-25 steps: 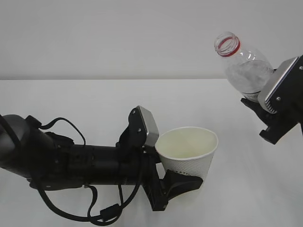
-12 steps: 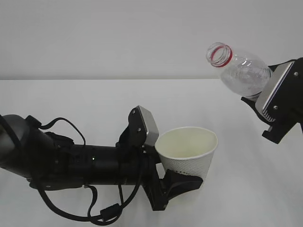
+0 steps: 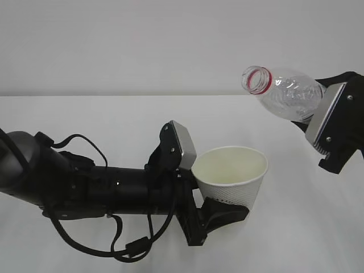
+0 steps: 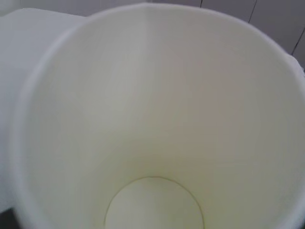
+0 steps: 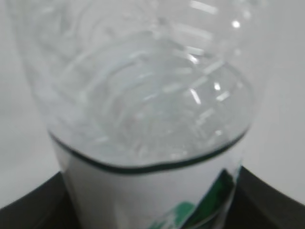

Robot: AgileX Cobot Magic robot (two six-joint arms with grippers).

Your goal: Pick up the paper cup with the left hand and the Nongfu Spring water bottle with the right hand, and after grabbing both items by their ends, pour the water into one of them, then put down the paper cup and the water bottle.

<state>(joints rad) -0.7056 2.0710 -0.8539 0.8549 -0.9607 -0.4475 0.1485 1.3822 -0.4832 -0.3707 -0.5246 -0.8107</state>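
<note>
The white paper cup (image 3: 230, 176) stands upright above the table, my left gripper (image 3: 225, 209) shut on its lower end. Its cream inside (image 4: 152, 119) fills the left wrist view, which hides the jaws, and its bottom looks dry. My right gripper (image 3: 314, 116) is shut on the bottom end of the Nongfu Spring water bottle (image 3: 284, 96). The clear bottle lies tilted, and its open red-ringed mouth (image 3: 257, 79) points left, above the right part of the cup's rim. In the right wrist view the bottle (image 5: 143, 105) shows a white and green label. No water stream shows.
A white table (image 3: 114, 125) lies under both arms, with a plain light wall behind it. The bulky black left arm (image 3: 85, 190) with its looping cables stretches across the lower left. Nothing else stands on the visible tabletop.
The bottle has tipped further over, its mouth swinging left and down toward the cup. The left arm has shifted the cup slightly right and up.
</note>
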